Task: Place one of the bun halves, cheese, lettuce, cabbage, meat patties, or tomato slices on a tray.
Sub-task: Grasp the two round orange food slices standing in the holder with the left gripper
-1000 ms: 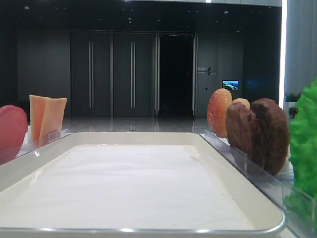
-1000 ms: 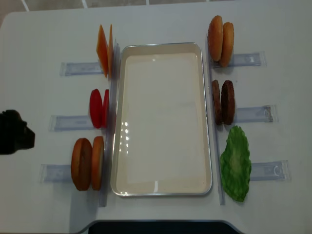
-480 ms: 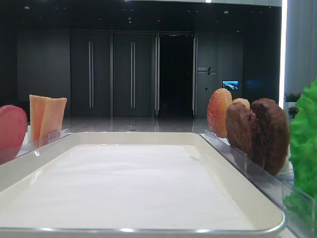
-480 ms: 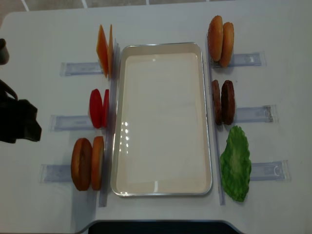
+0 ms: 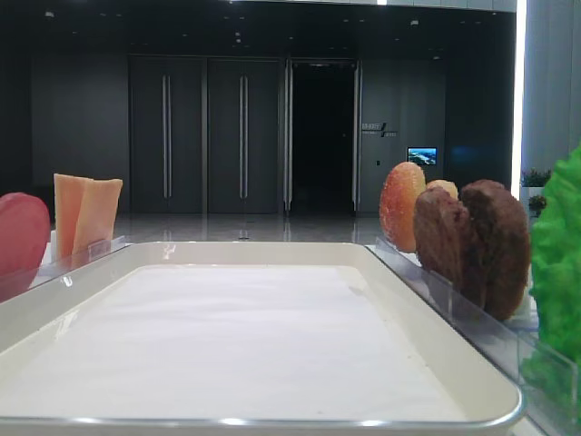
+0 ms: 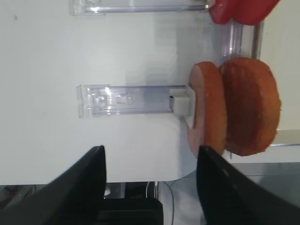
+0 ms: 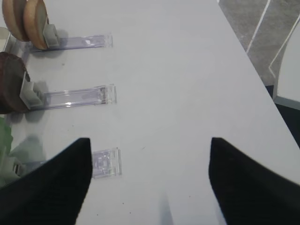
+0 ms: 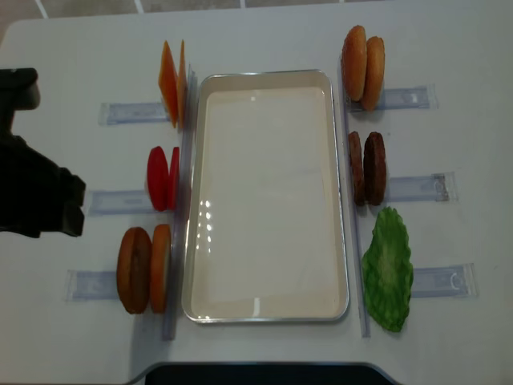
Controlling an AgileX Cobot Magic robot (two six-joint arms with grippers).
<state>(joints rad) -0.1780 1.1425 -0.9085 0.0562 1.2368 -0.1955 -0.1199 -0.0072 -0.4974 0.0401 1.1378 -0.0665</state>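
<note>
Overhead view: tray empty on desk; left hand spread, right hand spread, holding nothing.

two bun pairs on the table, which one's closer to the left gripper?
The bun pair at the tray's near-left corner, below the tomato slices. The left gripper sits just beside it; the other pair stands at the far-right corner.

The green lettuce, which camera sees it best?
The overhead realsense view: the whole lettuce shows, standing right of the tray. The low exterior view cuts it at the right edge, the right wrist view catches a green sliver, the left wrist view none.
</note>
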